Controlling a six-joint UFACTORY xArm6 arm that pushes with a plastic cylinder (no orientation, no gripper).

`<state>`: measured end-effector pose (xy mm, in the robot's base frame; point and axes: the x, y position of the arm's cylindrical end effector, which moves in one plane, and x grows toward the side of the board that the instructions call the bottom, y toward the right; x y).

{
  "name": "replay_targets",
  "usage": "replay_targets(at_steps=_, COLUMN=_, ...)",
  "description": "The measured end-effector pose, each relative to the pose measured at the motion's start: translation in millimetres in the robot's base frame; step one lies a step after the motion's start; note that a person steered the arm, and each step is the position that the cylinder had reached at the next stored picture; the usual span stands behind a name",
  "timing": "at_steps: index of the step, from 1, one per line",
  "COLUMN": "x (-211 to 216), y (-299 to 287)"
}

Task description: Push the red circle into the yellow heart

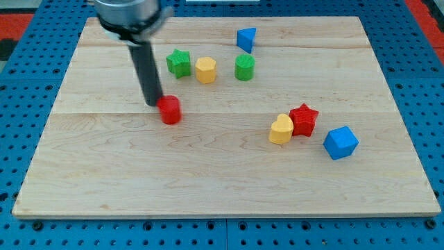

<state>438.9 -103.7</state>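
Note:
The red circle [170, 110] lies left of the board's middle. My tip [153, 103] rests just at its left side, touching or nearly touching it. The yellow heart [281, 130] lies well to the view's right of the red circle and slightly lower. A red star [304, 119] touches the heart's right side.
A green star [179, 62], a yellow hexagon [205, 70] and a green cylinder [244, 67] stand in a row above the red circle. A blue triangle [245, 39] is near the top. A blue cube [340, 142] lies right of the red star. The wooden board [104, 173] carries all of them.

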Motion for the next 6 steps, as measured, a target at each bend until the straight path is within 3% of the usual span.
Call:
replay_targets(at_steps=1, x=10, y=-44)
replay_targets(at_steps=2, x=-2, y=34)
replay_targets(at_steps=3, x=31, y=107)
replay_targets(at_steps=4, x=53, y=75)
replay_targets(at_steps=5, x=42, y=144)
replay_targets(at_steps=6, x=42, y=74)
